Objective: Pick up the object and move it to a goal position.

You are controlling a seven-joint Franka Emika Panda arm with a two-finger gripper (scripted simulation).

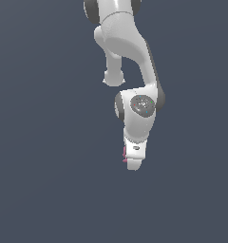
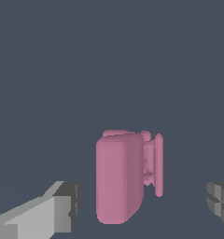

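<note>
The pink blocky object point(image 2: 119, 177) lies on the dark grey floor, with small stubs and a thin plate on one side. In the wrist view it sits between my two fingers point(image 2: 58, 210), with clear gaps on both sides, so nothing touches it. My gripper point(image 2: 142, 205) is open around it. In the exterior view the white arm hangs down over the spot, and only a sliver of the pink object point(image 1: 124, 154) shows beside the hand point(image 1: 134, 156). The fingertips are hidden there.
A plain dark grey floor point(image 1: 49, 180) fills both views. The arm's upper links point(image 1: 120, 42) rise toward the top of the exterior view.
</note>
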